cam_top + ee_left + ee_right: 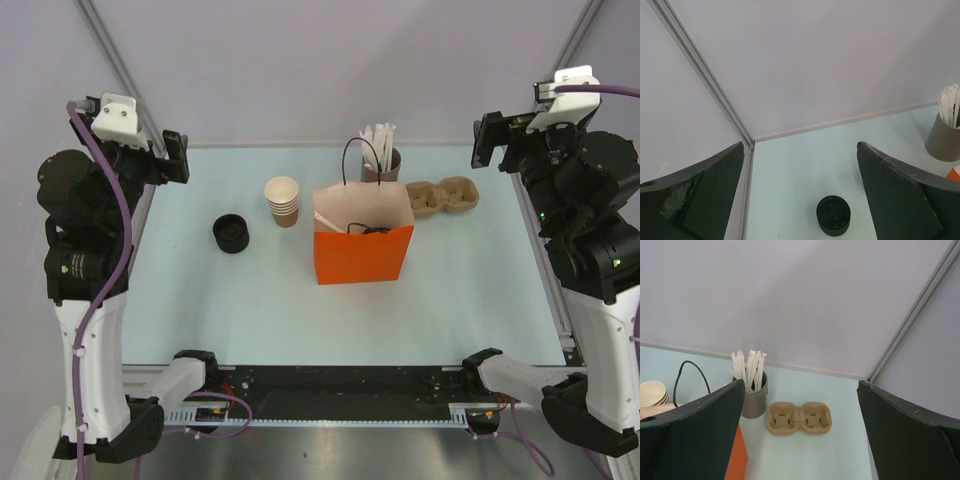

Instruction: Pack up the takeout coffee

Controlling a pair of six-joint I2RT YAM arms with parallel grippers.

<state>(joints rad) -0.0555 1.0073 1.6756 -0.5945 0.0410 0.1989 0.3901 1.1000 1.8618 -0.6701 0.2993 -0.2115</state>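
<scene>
The orange paper bag [362, 250] stands upright and open at the middle of the table; its corner [736, 460] shows in the right wrist view. A small dark shape lies in its mouth, and I cannot tell whether that is the takeout coffee's lid or a fallen handle. No lidded cup shows anywhere on the table. My left gripper [175, 157] hangs open and empty over the far left corner [800, 145]. My right gripper [490, 140] is open and empty over the far right corner [801, 382].
A stack of lidless tan cups [283, 200] stands left of the bag, and a stack of black lids [232, 233] [833, 215] lies further left. Behind the bag is a grey holder of wrapped straws [381, 160] [754, 395]. A pulp two-cup carrier [442, 196] [798, 418] lies to its right.
</scene>
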